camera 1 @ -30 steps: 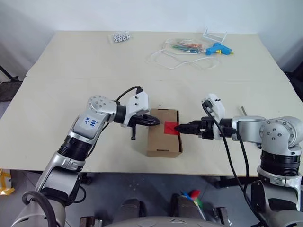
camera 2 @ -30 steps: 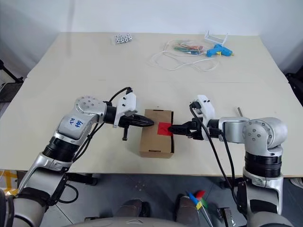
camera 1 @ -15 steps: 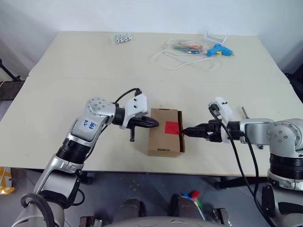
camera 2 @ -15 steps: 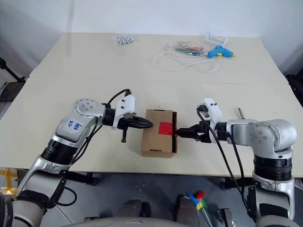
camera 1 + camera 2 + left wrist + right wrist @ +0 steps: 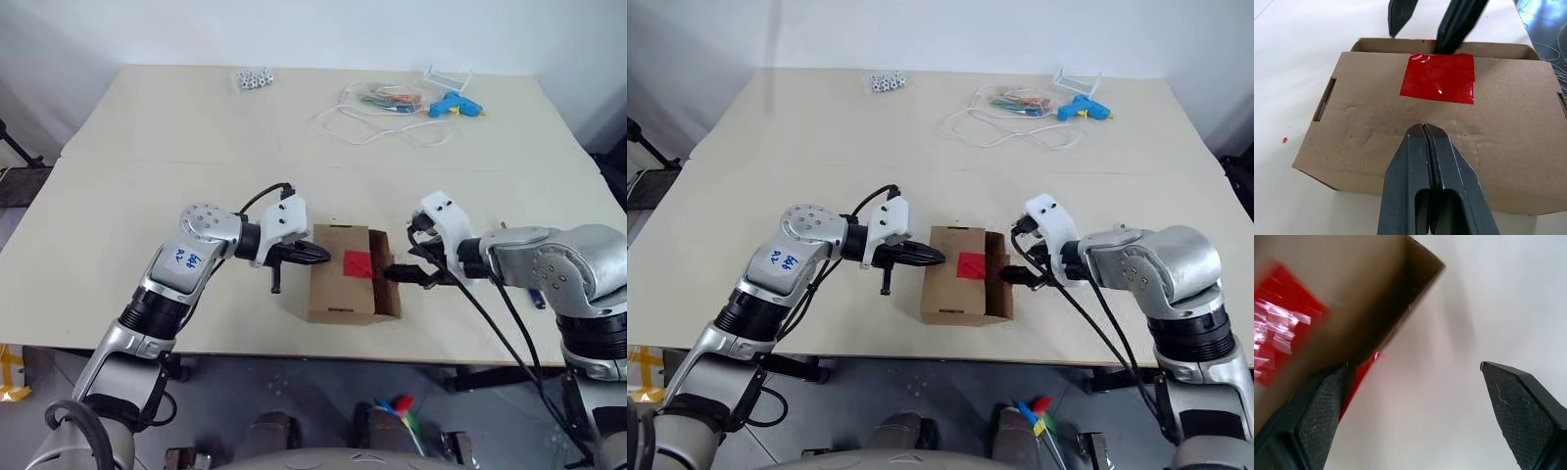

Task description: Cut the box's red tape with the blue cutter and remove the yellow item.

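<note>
The box sits near the front edge of the desk, red tape on top and its right flap hanging open. The left claw, fingers pressed together, rests on the box's left top edge. The right claw is spread wide at the open flap, one finger against the cardboard.

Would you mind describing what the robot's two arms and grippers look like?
Both arms are silver-grey metal with round joint housings and black ribbed segments. The left arm bears a white sticker with blue handwriting. Each wrist carries a white housing with a black cable looping back along the arm. The left gripper and right gripper each have two black tapering fingers; the right fingers' inner pads are finely textured.
</note>
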`<state>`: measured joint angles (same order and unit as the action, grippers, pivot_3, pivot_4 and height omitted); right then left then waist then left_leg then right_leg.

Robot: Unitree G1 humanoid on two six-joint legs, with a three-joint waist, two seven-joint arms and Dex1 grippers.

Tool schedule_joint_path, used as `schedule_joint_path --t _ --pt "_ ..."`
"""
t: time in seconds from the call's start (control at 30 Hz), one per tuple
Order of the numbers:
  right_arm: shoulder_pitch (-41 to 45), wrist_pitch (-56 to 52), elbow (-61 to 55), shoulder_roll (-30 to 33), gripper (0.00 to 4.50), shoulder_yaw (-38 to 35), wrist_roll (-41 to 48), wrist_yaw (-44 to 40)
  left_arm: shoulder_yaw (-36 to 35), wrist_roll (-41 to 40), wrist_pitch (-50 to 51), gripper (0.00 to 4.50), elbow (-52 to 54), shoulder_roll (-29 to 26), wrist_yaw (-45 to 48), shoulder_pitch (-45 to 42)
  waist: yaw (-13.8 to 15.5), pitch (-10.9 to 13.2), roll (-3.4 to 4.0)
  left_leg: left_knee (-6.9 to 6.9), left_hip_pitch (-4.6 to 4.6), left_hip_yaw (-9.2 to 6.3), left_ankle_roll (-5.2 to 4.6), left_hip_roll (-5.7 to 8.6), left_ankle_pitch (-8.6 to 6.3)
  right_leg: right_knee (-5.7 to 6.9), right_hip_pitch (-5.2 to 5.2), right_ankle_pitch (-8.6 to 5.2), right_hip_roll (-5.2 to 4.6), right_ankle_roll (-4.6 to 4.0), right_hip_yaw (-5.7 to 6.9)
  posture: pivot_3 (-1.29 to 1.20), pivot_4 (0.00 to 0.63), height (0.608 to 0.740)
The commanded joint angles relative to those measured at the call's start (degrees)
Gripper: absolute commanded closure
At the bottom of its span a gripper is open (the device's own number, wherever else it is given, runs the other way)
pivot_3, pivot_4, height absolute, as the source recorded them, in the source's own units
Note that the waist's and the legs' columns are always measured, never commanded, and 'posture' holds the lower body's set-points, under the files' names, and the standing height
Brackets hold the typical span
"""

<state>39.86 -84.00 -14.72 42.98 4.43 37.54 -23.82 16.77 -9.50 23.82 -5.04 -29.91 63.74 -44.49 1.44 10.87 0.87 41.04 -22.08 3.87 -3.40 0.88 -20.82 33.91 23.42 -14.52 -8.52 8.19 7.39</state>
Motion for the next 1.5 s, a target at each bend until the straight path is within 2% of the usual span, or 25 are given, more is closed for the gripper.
schedule_joint_path --t 0.03,0.2,0.57,0.73,0.83,0.97,1.03,1.1,1.3,1.5 --pt "0.05 1.77 1.05 1.61 0.02 -0.89 -2.53 -0.29 2.88 2.46 0.96 4.50 -0.61 -0.40 0.12 2.38 -0.02 0.00 0.00 0.00 0.00 0.01 0.00 0.00 0.00 0.00 0.00 0.00 0.00 0.00 0.00 0.00 0.150 0.740" --pt "-1.54 3.94 1.25 2.86 0.02 0.02 -4.72 -1.72 3.04 2.42 1.13 4.50 -0.12 -0.37 -0.07 3.03 -0.02 0.00 0.00 0.00 0.00 0.00 0.00 -0.01 0.00 -0.01 0.00 0.00 0.00 0.00 0.00 0.00 0.150 0.740" --pt "-4.28 5.15 -1.59 -1.07 0.02 -1.51 -6.12 -1.95 2.92 2.23 1.84 4.50 1.06 -0.37 -0.49 3.88 -0.18 0.00 0.00 -0.01 0.01 0.01 0.00 -0.04 0.00 -0.01 0.00 0.00 0.02 0.00 0.01 0.00 0.150 0.740" --pt "-5.35 8.61 -1.62 3.01 0.02 -2.06 -6.99 -5.51 2.98 2.39 2.14 4.50 1.56 -0.39 -0.67 4.10 -0.13 0.00 0.00 -0.02 0.01 0.01 0.00 -0.04 0.00 -0.03 0.00 0.00 0.02 0.00 0.00 0.00 0.150 0.740" --pt "-3.78 7.41 1.63 5.03 0.02 -8.27 -2.70 -10.78 2.84 2.33 2.07 4.50 1.55 -0.43 -0.70 4.02 -0.07 0.00 0.00 -0.02 0.00 0.01 0.00 -0.03 0.00 -0.04 0.00 0.00 0.02 0.00 0.01 0.00 0.150 0.740" --pt "-2.31 2.49 4.85 6.83 0.02 -12.61 3.58 -17.16 2.74 2.34 1.65 4.50 1.26 -0.60 -0.55 4.00 -0.07 0.00 0.00 -0.02 0.01 0.01 0.00 -0.04 0.00 -0.05 -0.02 0.00 0.02 0.00 0.01 0.00 0.150 0.740" --pt "-1.77 -4.06 9.46 5.64 0.02 -17.12 10.02 -22.24 2.76 2.39 1.25 4.50 0.94 -0.59 -0.42 3.98 -0.08 0.00 -0.01 -0.02 0.01 0.00 -0.01 -0.06 0.00 -0.05 -0.03 0.00 0.02 0.00 0.02 0.00 0.150 0.740" --pt "-2.29 -7.45 15.51 4.22 0.02 -18.06 12.07 -24.59 2.95 2.51 0.85 4.50 0.76 -0.54 -0.27 3.92 -0.08 -0.05 -0.09 -0.02 0.02 -0.02 -0.01 -0.06 0.00 -0.05 -0.06 0.00 0.02 0.00 0.03 0.00 0.150 0.740" --pt "0.01 -5.07 26.14 0.29 0.02 -14.79 9.48 -24.32 2.93 2.20 0.95 4.50 0.79 -0.33 -0.04 3.56 -0.13 -0.08 -0.06 -0.01 0.03 0.00 -0.01 -0.04 0.00 -0.03 -0.04 0.00 0.00 -0.01 -0.01 0.00 0.150 0.740" --pt "1.16 -3.14 29.39 -2.43 0.02 -8.82 8.21 -26.44 2.84 2.19 1.16 4.50 1.01 -0.59 0.11 3.47 -0.11 -0.08 -0.05 -0.02 0.02 -0.03 -0.01 -0.04 0.00 -0.02 -0.04 0.00 0.00 0.00 0.04 0.00 0.150 0.740"
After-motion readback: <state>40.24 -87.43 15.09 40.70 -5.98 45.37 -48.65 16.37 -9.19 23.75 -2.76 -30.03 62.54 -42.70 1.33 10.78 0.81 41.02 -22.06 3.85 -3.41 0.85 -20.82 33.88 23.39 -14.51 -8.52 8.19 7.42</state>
